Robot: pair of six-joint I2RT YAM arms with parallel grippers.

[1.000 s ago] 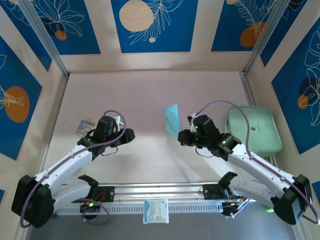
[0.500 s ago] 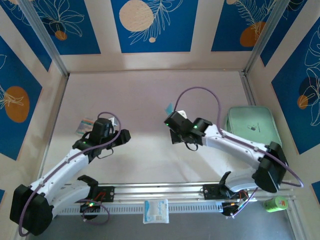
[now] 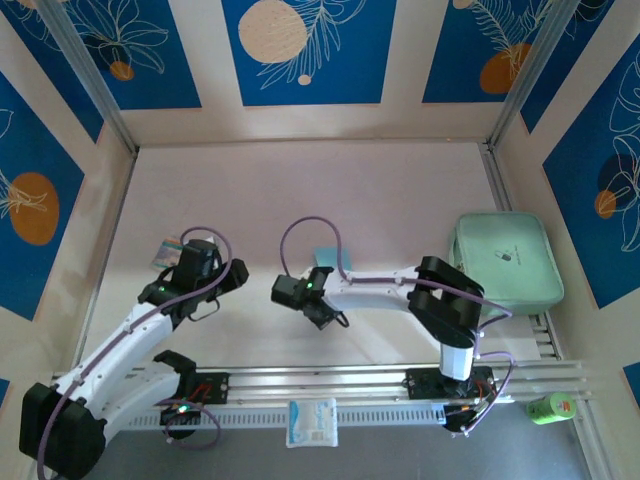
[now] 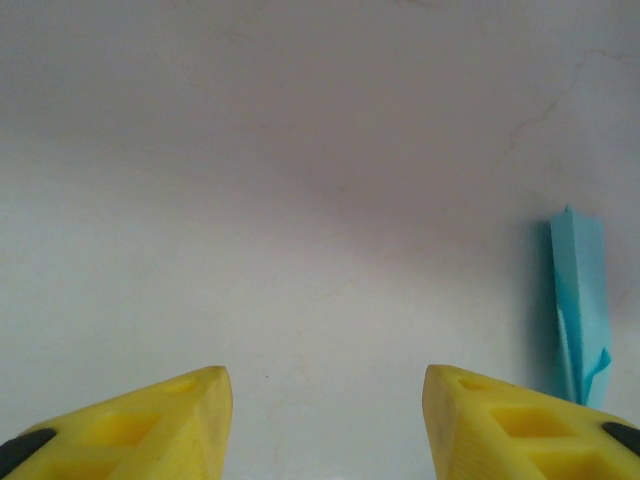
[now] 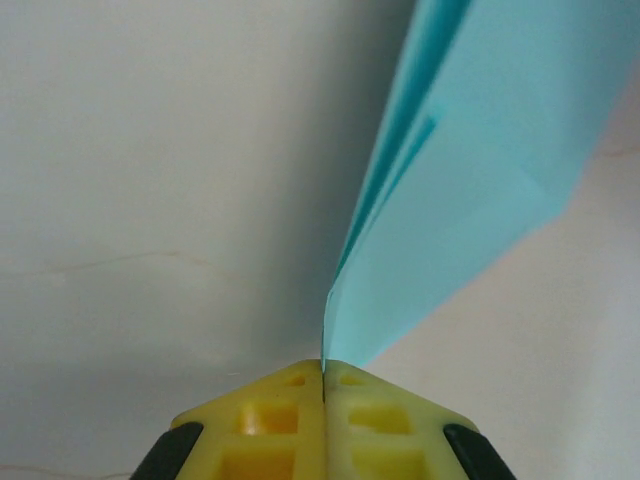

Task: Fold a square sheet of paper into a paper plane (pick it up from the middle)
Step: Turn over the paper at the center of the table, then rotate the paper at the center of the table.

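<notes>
Right gripper (image 5: 323, 372) is pinched fully together on the near edge of the blue paper plane (image 5: 470, 150), whose stacked folded layers fan away toward one o'clock in its wrist view. We judge the folding mostly done: the paper is narrow and layered, not a flat square, though we cannot tell whether the wings are spread. From above it stands over the middle of the table (image 3: 300, 190). Left gripper (image 4: 325, 400), at nine o'clock of the paper, stands half open and holds nothing. Well apart at three o'clock lies the green tray (image 3: 505, 262), and at six o'clock a white packet (image 3: 311, 422). What is left, we think, is final shaping and setting down.
</notes>
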